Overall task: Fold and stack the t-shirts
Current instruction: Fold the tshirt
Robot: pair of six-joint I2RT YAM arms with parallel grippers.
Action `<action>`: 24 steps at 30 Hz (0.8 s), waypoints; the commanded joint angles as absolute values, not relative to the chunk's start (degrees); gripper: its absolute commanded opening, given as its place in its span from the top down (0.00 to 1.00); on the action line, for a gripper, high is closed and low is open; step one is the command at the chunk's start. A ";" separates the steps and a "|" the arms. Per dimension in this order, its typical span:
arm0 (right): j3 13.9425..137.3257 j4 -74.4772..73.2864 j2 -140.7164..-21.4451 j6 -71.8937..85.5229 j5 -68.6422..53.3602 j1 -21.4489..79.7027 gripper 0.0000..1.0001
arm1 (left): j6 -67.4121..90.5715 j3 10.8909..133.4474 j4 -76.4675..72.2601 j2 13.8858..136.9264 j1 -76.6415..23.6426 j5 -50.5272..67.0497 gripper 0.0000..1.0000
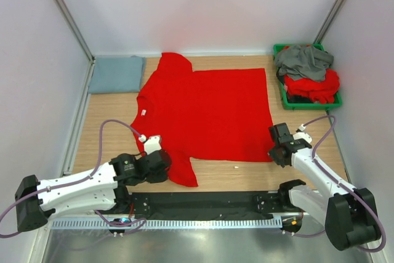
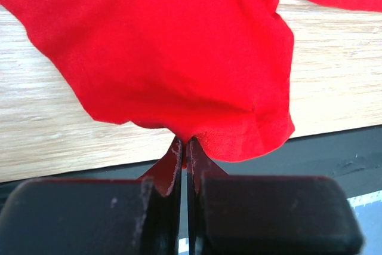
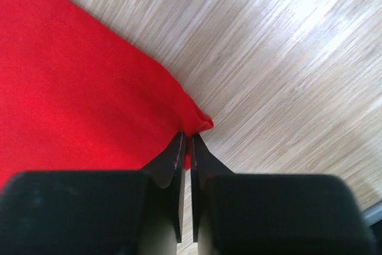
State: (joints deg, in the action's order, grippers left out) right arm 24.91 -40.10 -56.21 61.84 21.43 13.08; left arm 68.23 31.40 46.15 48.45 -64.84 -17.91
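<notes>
Red cotton, thin and limp: the shirt point(image 1: 206, 112) weighs little, sags and creases wherever it is unsupported, and should slide easily over wood. It is best taken by edges and corners, two points at once, and kept taut between them. It lies flat in the middle of the table point(image 1: 246, 173), neck towards 9 o'clock and hem towards 3.

The left claw point(image 2: 184, 144) is clenched on the edge of the near sleeve point(image 2: 239, 129), at the shirt's 7 o'clock, and the cloth bunches up from the pinch. The right claw point(image 3: 186, 138) is pinched tight on the near hem corner point(image 3: 200, 122), at 5 o'clock.

A folded blue shirt point(image 1: 116, 74) lies apart at 10 o'clock. A grey shirt point(image 1: 305, 61) and more red ones point(image 1: 317, 85) are heaped in the bin point(image 1: 277, 48) at 2 o'clock
</notes>
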 commanded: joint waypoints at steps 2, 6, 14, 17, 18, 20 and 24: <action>24.26 -37.97 -54.23 60.91 21.71 12.92 0.99 | 67.24 33.66 47.81 47.37 -64.51 -18.19 1.00; 25.05 -39.37 -51.69 59.68 20.05 12.92 0.99 | 67.32 37.07 52.28 45.88 -64.51 -18.55 1.00; 32.85 -49.38 -43.34 59.59 20.56 12.92 0.99 | 66.53 49.03 68.36 43.07 -64.51 -21.09 1.00; 35.67 -52.38 -41.49 59.33 20.92 12.92 0.99 | 66.27 54.13 72.68 42.36 -64.51 -21.71 1.00; 36.12 -53.51 -41.22 59.07 21.00 12.92 0.99 | 66.10 55.88 73.99 42.45 -64.51 -21.62 1.00; 36.91 -54.57 -39.82 59.06 21.53 12.83 0.99 | 65.92 57.56 75.05 43.50 -64.51 -20.84 1.00; 37.44 -56.77 -36.74 58.71 22.06 12.92 0.99 | 65.30 62.83 79.44 45.96 -64.51 -20.22 1.00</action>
